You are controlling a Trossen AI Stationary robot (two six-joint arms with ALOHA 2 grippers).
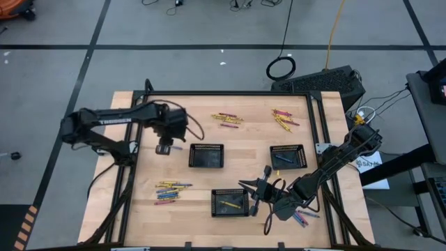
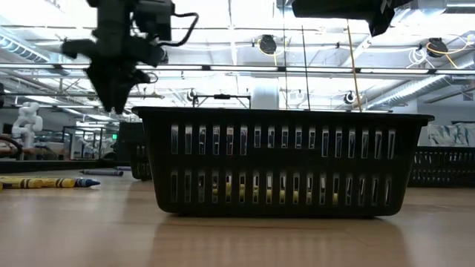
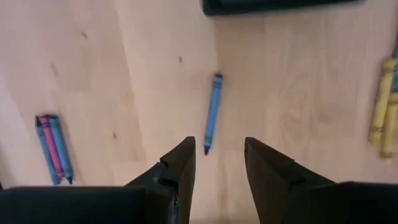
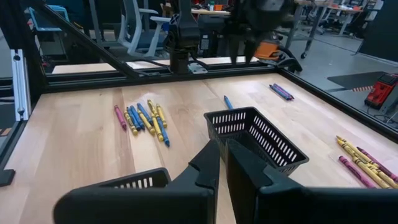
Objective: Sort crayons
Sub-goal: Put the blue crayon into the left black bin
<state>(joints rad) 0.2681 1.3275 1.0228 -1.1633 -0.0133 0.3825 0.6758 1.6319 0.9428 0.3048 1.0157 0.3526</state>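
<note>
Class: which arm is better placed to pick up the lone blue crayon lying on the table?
Left. The left gripper hangs open right over the blue crayon; the right gripper sits shut across the table.

Lone crayon (image 1: 178,147) between left gripper (image 1: 164,149), tray (image 1: 206,155)

From up top I count three black mesh trays (image 1: 206,155) on the bench (image 1: 244,136), and two arms, each with one gripper. The crayons (image 1: 226,119) lie in four loose clusters I can't count stick by stick, plus one lone blue crayon (image 3: 212,112); my left wrist camera also shows three crayons (image 3: 53,147) side by side.
</note>
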